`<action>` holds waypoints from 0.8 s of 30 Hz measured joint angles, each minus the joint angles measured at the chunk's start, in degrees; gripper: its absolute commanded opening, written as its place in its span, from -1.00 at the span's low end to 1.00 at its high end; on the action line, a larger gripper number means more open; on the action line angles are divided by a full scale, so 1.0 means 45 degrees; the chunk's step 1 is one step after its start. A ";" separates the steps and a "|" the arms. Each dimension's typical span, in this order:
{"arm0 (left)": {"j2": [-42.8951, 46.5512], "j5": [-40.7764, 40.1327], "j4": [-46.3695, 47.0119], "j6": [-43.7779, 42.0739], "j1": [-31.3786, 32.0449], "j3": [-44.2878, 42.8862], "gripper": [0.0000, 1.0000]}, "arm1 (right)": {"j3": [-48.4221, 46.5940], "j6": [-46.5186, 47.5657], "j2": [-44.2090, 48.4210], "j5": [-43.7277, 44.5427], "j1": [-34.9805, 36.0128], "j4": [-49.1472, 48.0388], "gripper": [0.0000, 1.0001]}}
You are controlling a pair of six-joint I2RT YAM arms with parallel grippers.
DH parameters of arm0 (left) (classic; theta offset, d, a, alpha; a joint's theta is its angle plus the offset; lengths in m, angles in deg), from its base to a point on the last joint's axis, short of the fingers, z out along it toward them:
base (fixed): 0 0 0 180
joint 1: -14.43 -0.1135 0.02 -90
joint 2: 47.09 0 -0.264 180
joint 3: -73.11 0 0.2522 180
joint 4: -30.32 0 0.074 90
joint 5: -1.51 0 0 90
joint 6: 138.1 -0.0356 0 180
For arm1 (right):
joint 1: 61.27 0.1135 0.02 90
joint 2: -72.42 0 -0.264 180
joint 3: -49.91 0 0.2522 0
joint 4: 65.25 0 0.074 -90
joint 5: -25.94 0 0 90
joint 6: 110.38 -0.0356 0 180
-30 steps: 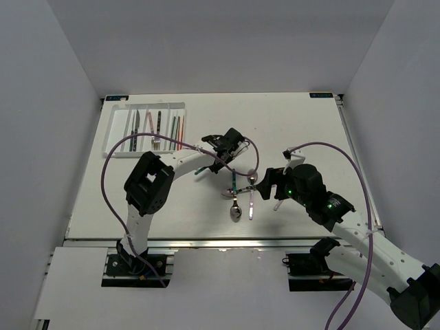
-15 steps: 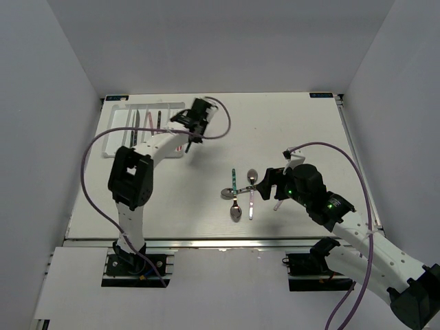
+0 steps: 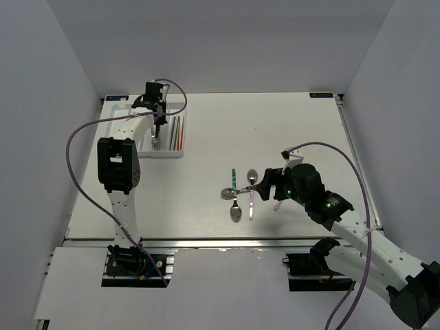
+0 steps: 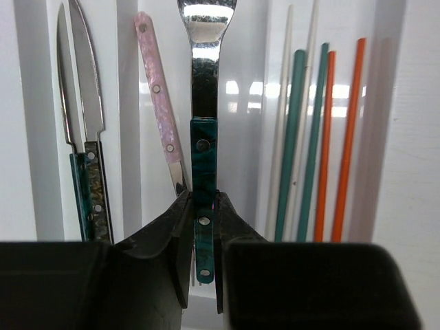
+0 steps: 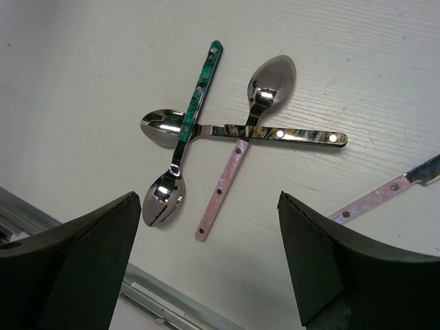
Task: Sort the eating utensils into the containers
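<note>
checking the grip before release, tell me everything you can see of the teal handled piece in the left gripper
The teal-handled piece is slim, with a marbled handle, three rivets and a shiny metal neck widening to a head cut off by the left wrist view, so fork or spoon is unclear. The left gripper pinches the handle near its middle. It runs lengthwise over the compartment of the white tray that holds a pink-handled piece.

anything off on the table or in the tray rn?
Yes. The teal-handled spoon, pink-handled spoon and dark-handled spoon lie crossed in one heap mid-table, so picking one singly looks awkward. In the tray, a pink-handled piece lies diagonally. The rest look roughly straight.
</note>
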 measured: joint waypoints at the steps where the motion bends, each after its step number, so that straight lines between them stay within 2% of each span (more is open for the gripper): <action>1: -0.0097 0.0102 -0.0044 0.0010 -0.0117 0.0019 -1.00 | 0.0000 0.0000 -0.0049 -0.0015 0.0000 -0.0005 0.71; 8: -0.0189 0.0826 0.0175 0.0112 -0.0787 0.0792 -1.00 | 0.0000 0.0097 -0.0466 -0.0092 0.0000 -0.0005 0.71; 11: -0.0189 0.1098 0.0296 0.0112 -0.0855 0.0981 -0.84 | 0.0000 0.0121 -0.0466 -0.0087 0.0000 -0.0005 0.71; 14: -0.0189 0.1243 0.0228 0.0117 -0.0831 0.1020 -0.59 | 0.0000 0.0136 -0.0471 -0.0087 0.0000 -0.0005 0.72; 15: -0.0185 0.1258 0.0243 0.0112 -0.0816 0.1020 -0.37 | 0.0000 0.0136 -0.0481 -0.0087 0.0000 -0.0005 0.72; 18: -0.0136 0.1282 0.0253 0.0126 -0.0782 0.1035 0.01 | 0.0000 0.0136 -0.0515 -0.0087 0.0000 -0.0005 0.72; 19: -0.0068 0.1277 0.0253 0.0117 -0.0782 0.1054 0.24 | 0.0000 0.0136 -0.0520 -0.0087 0.0000 0.0000 0.73; 22: 0.0525 0.1175 0.0185 0.0204 -0.0777 0.1287 0.42 | 0.0000 0.0136 -0.0544 -0.0087 0.0000 -0.0005 0.73; 24: 0.1166 0.1073 0.0204 0.0238 -0.0777 0.1481 0.45 | 0.0000 0.0136 -0.0583 -0.0083 0.0000 0.0000 0.73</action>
